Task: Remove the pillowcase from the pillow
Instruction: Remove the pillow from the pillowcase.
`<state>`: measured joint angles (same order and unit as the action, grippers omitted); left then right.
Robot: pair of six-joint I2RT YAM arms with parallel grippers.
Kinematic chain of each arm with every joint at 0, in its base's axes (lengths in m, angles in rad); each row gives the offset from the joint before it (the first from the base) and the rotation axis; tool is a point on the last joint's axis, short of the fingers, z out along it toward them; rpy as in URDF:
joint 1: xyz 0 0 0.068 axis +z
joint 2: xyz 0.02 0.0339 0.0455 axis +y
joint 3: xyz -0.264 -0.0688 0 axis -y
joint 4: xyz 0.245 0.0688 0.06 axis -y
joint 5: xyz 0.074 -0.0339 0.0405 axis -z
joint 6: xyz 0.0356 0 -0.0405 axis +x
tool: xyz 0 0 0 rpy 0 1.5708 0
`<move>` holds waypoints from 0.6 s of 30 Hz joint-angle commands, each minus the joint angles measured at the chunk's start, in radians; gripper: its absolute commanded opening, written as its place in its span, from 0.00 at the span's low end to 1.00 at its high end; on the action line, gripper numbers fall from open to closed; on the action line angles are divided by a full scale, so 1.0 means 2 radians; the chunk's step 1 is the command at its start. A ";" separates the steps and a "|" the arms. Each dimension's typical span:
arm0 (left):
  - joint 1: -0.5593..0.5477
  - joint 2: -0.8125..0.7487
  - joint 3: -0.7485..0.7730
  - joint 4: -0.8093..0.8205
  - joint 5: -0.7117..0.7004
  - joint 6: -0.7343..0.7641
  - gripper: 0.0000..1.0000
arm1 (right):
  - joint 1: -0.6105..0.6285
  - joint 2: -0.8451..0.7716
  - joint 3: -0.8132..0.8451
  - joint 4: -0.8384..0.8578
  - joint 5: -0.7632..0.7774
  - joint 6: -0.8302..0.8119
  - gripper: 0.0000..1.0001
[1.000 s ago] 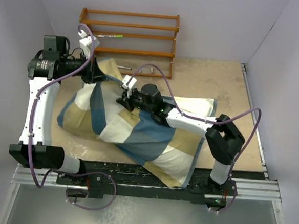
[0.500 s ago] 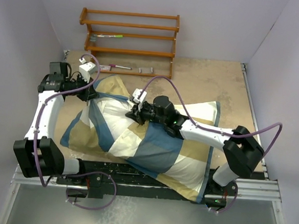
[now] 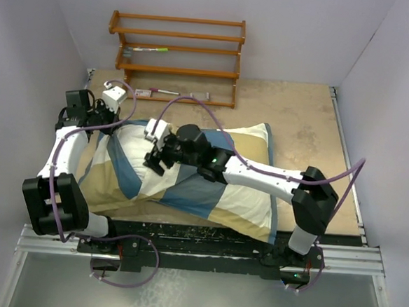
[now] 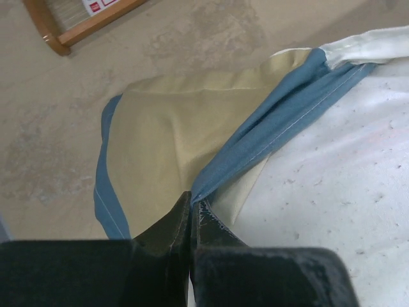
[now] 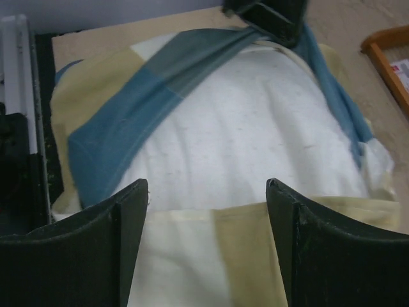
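Observation:
The blue, tan and cream pillowcase (image 3: 187, 194) lies across the table with the white pillow (image 5: 243, 134) partly bared at its left end. My left gripper (image 3: 117, 124) is shut on the case's blue edge (image 4: 268, 128), beside the speckled pillow (image 4: 332, 173). My right gripper (image 3: 153, 160) hovers over the middle of the bundle. Its jaws stand wide open (image 5: 206, 188) with nothing between them, just above the case's cream and tan hem (image 5: 211, 243). A blue band of the case (image 5: 121, 115) stretches over the pillow up to the left gripper (image 5: 268, 16).
A wooden rack (image 3: 177, 46) with a few pens stands against the back wall; its corner shows in the wrist views (image 4: 70, 32) (image 5: 386, 61). Bare tabletop (image 3: 305, 125) lies to the right of the pillow. A metal rail (image 3: 205, 248) runs along the near edge.
My right gripper has opened, let go of the fabric and moved left. The pillow and case have shifted left and settled flatter. My left gripper has pulled its edge down and left.

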<state>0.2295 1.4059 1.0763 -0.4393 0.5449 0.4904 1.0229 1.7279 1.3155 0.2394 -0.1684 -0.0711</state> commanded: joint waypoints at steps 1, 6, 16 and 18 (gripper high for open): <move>0.009 -0.013 -0.019 0.067 -0.025 0.022 0.00 | 0.025 0.040 0.046 -0.047 0.019 -0.031 0.80; 0.026 -0.024 -0.035 0.066 -0.010 0.019 0.01 | 0.029 0.099 0.090 -0.099 0.032 -0.054 0.83; 0.100 -0.089 0.004 -0.021 0.218 0.130 0.71 | -0.016 0.137 0.049 -0.082 0.013 0.082 0.31; 0.088 -0.109 0.033 -0.058 0.257 0.169 0.75 | -0.021 0.135 0.049 -0.075 0.007 0.090 0.29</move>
<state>0.4309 1.2949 1.0203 -0.4606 0.8120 0.6533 1.0435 1.9640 1.4467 0.1318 -0.1875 0.0101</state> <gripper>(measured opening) 0.727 0.326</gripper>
